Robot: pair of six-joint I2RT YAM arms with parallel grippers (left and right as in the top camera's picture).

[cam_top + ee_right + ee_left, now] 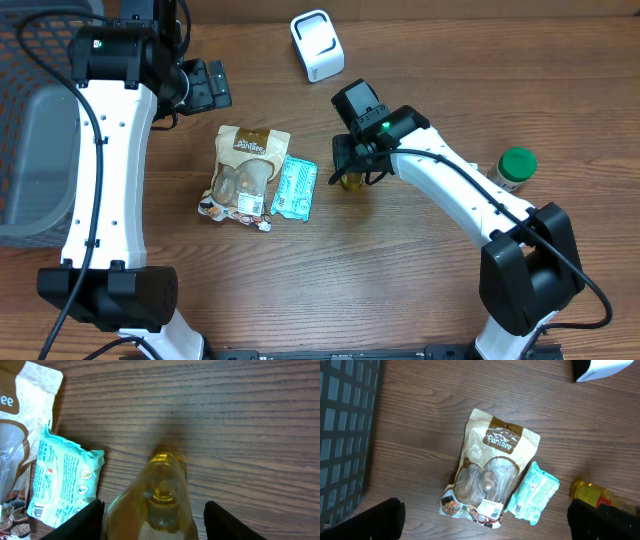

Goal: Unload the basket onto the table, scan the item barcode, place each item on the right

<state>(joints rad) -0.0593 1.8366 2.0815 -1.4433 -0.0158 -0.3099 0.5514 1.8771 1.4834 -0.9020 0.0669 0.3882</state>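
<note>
Scan barely begun, bottle not yet lifted.
The yellow bottle [352, 182] stands on the table with yellow liquid inside; my right gripper [154, 510] straddles it, jaws apart, a gap on one side — no grip yet. My left gripper [215, 85] is spread wide, holding nothing. The white scanner [317, 45] sits well apart — the grey bin [25, 150] shows nothing inside.

Bright even light, soft shadows, bottle [165, 495] blurred (close up)

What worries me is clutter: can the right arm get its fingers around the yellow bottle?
Probably yes. The right gripper straddles the yellow bottle, a finger on each side. The teal packet lies nearby but apart, not blocking.
</note>
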